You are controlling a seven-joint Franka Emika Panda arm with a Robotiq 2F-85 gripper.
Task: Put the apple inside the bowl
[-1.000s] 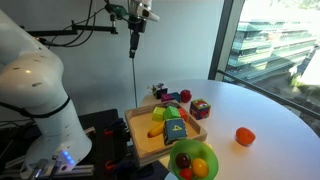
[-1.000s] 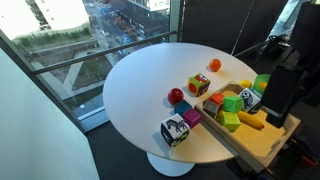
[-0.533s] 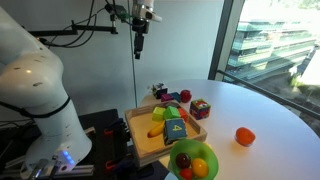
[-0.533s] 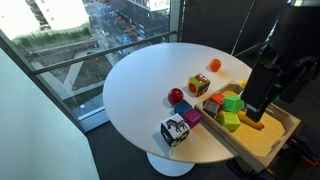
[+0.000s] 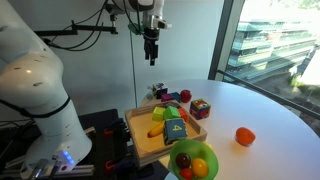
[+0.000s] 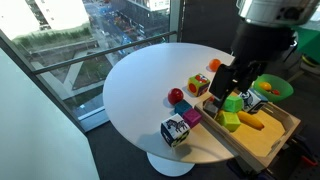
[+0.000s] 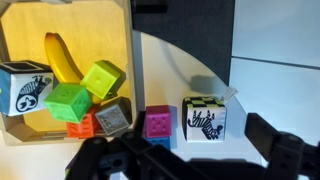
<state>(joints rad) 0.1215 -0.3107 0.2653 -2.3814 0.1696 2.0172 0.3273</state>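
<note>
The red apple (image 6: 177,96) sits on the white round table, next to the blocks beside the wooden tray; it also shows as a small red shape (image 5: 184,96). The green bowl (image 5: 186,149) stands by the tray's near corner and holds a yellow-orange and a red item; it shows too at the tray's far end (image 6: 272,87). My gripper (image 5: 151,55) (image 6: 228,88) hangs high in the air, above the zebra cube beside the tray. In the wrist view its fingers (image 7: 285,150) stand wide apart and empty. The apple and the bowl are out of the wrist view.
An orange fruit (image 5: 244,136) lies alone on the table (image 6: 140,75). The wooden tray (image 7: 30,40) holds a banana (image 7: 62,60), green blocks and a picture cube. A pink block (image 7: 158,122) and a zebra cube (image 7: 204,118) stand beside it. A window lies beyond the table.
My gripper has come down a little and moved sideways to above the zebra cube beside the tray. The apple, the bowl and the blocks have not moved.
</note>
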